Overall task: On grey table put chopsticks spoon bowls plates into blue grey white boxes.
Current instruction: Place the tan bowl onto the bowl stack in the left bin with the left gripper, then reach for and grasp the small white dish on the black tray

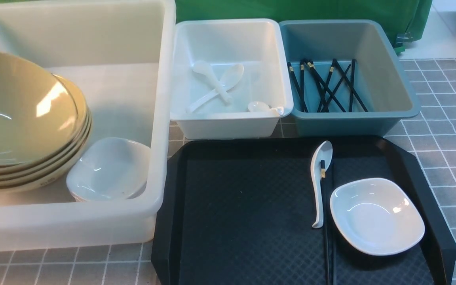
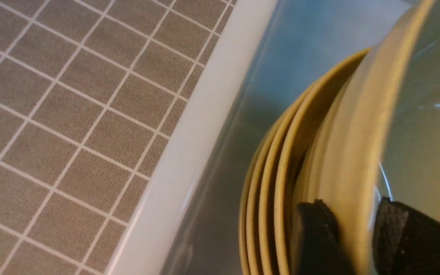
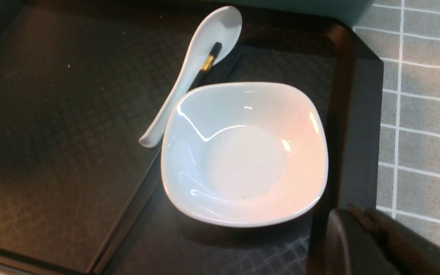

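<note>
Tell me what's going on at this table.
A two-armed robot is sorting tableware into bins. The left pincer straddles the rim of the top bowl, tilted on the stack in the big tub. The white bin holds spoons, the blue-grey bin chopsticks. One spoon, two chopsticks and a plate sit on the black tray, the shut right pincer near the plate.

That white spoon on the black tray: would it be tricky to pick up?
Probably slippery: the spoon is glossy, with bright highlights. It looks hard and stiff, perhaps ceramic, so it might chip if dropped. A chopstick rests its end in the scoop, so lifting would likely shift it.
</note>
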Available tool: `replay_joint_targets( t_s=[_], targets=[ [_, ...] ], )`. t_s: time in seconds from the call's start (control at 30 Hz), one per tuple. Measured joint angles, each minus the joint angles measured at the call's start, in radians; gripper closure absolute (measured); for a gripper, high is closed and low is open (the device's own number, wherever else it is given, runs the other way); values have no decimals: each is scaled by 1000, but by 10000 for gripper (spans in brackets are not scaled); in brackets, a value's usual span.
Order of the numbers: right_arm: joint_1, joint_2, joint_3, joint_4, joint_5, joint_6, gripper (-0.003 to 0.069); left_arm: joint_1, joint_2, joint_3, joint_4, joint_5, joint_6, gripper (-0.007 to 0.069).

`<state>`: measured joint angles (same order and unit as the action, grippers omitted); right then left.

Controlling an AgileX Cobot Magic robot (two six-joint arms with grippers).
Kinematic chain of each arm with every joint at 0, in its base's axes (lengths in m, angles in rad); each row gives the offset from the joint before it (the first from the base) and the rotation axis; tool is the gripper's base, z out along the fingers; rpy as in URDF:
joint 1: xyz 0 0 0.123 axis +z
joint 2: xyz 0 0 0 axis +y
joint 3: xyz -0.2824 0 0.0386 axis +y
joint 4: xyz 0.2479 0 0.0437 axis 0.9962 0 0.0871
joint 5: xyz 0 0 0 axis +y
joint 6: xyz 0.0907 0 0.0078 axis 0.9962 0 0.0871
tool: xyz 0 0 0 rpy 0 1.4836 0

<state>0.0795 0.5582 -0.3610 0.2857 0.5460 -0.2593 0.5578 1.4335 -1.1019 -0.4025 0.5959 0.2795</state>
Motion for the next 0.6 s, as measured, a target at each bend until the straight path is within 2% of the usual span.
replay_joint_targets(
  t_s=[0.03, 0.07, 0.13, 0.17, 0.27, 0.37, 0.5, 0.57, 0.6],
  targets=[
    [0, 0, 0, 0, 0, 0, 596, 1, -3, 0, 4, -7, 0, 341],
    [0, 0, 0, 0, 0, 0, 596, 1, -5, 0, 7, -9, 0, 331],
    [0, 0, 0, 0, 0, 0, 594, 1, -31, 0, 25, -19, -10, 222],
    [0, 0, 0, 0, 0, 0, 592, 1, -54, 0, 29, -25, -25, 191],
    [0, 0, 0, 0, 0, 0, 589, 2, -121, 0, 28, -39, -56, 151],
    [0, 0, 0, 8, -7, 0, 587, -6, -188, 0, -8, -32, -63, 159],
    [22, 30, 0, 70, -16, 0, 580, -112, -284, 0, -126, 18, 14, 309],
    [50, 98, -6, 98, -17, -2, 568, -263, -362, 0, -170, 20, 137, 454],
    [61, 127, -18, 103, -16, -5, 559, -316, -397, 0, -175, 23, 189, 503]
  ],
)
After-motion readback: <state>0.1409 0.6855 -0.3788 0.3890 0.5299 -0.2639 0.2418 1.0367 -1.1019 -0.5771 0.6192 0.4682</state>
